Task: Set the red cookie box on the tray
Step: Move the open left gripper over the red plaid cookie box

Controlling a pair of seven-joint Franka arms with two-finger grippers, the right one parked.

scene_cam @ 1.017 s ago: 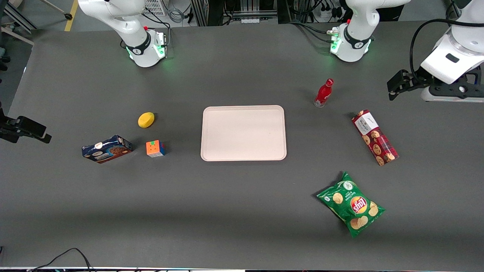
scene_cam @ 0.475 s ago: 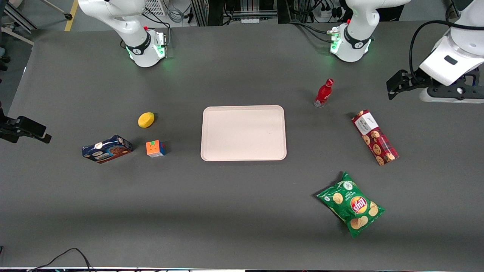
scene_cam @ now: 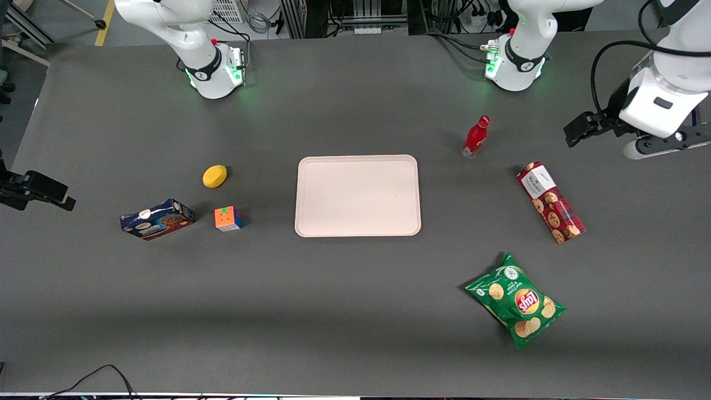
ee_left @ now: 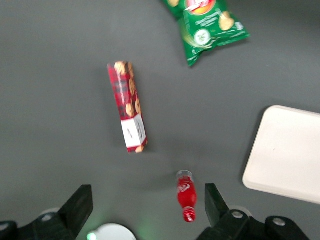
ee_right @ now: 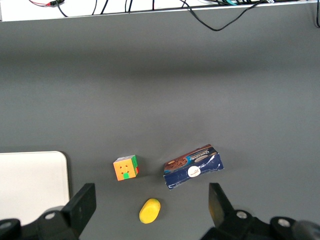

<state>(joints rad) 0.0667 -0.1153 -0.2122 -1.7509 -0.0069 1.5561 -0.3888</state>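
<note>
This was a robotics lab — two white arm bases (scene_cam: 214, 69) with green lights were bolted to a broad grey desk (scene_cam: 355, 289), and cables (scene_cam: 255, 19) and metal equipment racks (scene_cam: 355, 14) crowded its edge farthest from the front camera. The gripper (scene_cam: 661, 145) hung above the working arm's end.

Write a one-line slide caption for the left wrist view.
Open gripper high above the table, overlooking the red cookie box, red bottle, chip bag and tray.

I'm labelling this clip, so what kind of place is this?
Probably a robotics lab: a dark table with arm bases bolted on, cabling and racks along its edge, and test goods like the red cookie box and tray. The tool hovers open, high above.
</note>
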